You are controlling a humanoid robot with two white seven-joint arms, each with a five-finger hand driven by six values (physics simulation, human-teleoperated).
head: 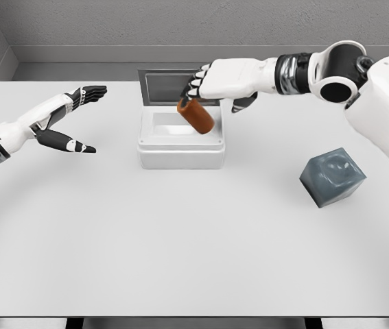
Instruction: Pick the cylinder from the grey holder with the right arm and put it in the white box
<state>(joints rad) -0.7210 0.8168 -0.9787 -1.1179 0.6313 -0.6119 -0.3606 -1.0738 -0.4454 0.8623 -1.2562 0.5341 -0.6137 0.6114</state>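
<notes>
Right hand (211,81) over box (180,140), fingertips pinching cylinder (195,116) at upper end; cylinder hangs tilted above box opening. Looks rigid, light, smooth, so likely slippery; end pinch lets it swing, mid-body grip safer. Holder (332,177) sits empty, well right. Left hand (71,123) spread, idle.

Desk layout, head view
The box (180,140) sits mid-desk (180,260); the cylinder (195,115) hangs tilted over it, the holder (332,176) well right, nearer the front.

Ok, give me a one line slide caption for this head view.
Right hand holds the brown cylinder tilted over the open white box; grey holder sits empty, left hand open.
</notes>
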